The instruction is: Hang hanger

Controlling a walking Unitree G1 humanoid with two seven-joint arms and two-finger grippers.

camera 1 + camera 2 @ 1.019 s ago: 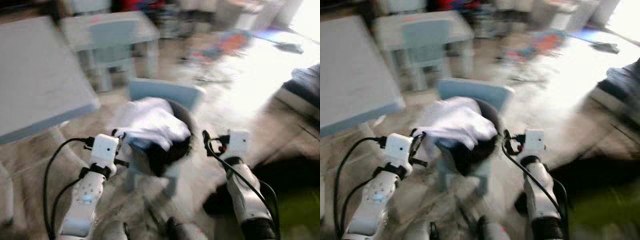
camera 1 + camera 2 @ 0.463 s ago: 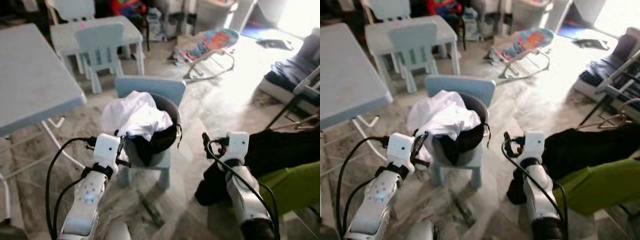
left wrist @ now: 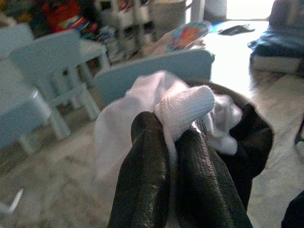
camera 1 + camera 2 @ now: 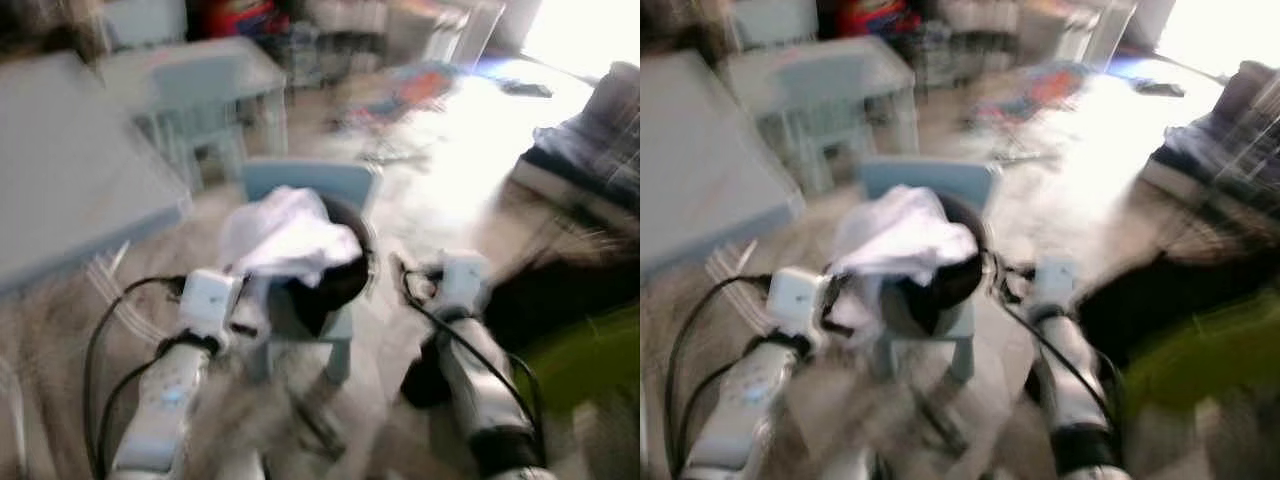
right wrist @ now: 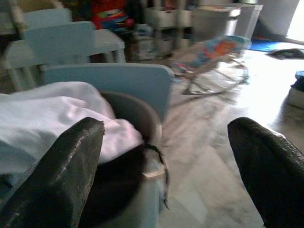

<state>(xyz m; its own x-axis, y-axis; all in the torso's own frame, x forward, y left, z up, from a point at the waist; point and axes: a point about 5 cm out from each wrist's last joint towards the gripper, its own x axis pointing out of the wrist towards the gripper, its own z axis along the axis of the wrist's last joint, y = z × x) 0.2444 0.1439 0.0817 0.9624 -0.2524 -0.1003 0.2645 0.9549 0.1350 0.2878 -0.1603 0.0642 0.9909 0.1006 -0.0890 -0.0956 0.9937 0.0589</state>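
A dark round basket (image 4: 338,278) stands on a small light-blue chair (image 4: 310,186), with a white garment (image 4: 290,238) heaped over it. My left gripper (image 3: 168,132) is shut on a fold of that white garment (image 3: 186,105) at the basket's left side, and shows by the basket (image 4: 246,303) in the blurred head views. My right gripper (image 5: 166,142) stands open to the right of the basket, its two fingers wide apart with nothing between them. That open gripper (image 4: 402,282) is level with the basket's rim.
A grey table (image 4: 70,170) stands at the left, with a small blue table and chair (image 4: 200,80) behind. A colourful baby bouncer (image 5: 213,50) lies on the floor beyond. Dark and green cloth (image 4: 590,350) is at the right, below a dark cushion (image 4: 590,140).
The head views have shifted and turned blurry, so the camera is moving. Both arms keep their places by the basket, and the left gripper stays by the white garment.
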